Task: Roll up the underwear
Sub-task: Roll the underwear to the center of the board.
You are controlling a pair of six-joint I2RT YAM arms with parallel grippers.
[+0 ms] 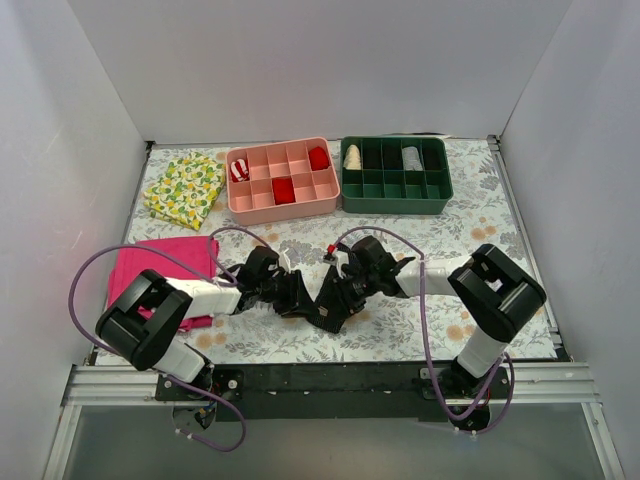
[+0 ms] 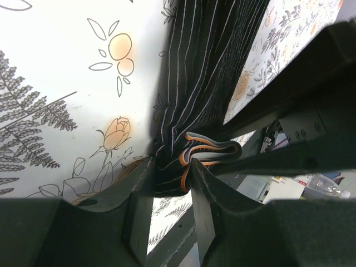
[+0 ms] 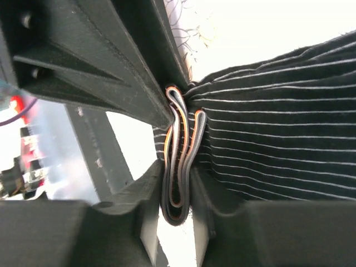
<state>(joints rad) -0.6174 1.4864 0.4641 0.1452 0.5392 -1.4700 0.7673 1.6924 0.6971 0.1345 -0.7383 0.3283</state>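
Observation:
The underwear point(image 1: 326, 305) is black with thin white stripes and an orange-and-grey waistband, and it is bunched between my two grippers at the table's middle front. In the left wrist view the underwear point(image 2: 206, 67) stretches away from my left gripper point(image 2: 171, 186), which is shut on a folded corner with the waistband beside it. In the right wrist view my right gripper point(image 3: 177, 192) holds the folded waistband between its fingers, its layers loosely stacked, and the underwear point(image 3: 278, 139) spreads to the right. In the top view the left gripper point(image 1: 300, 297) and right gripper point(image 1: 345, 290) almost touch.
A pink compartment tray point(image 1: 285, 212) and a green one point(image 1: 395, 206) stand at the back, each holding rolled items. A lemon-print cloth point(image 1: 185, 188) lies back left, with a magenta cloth point(image 1: 160, 265) under the left arm. White walls enclose three sides.

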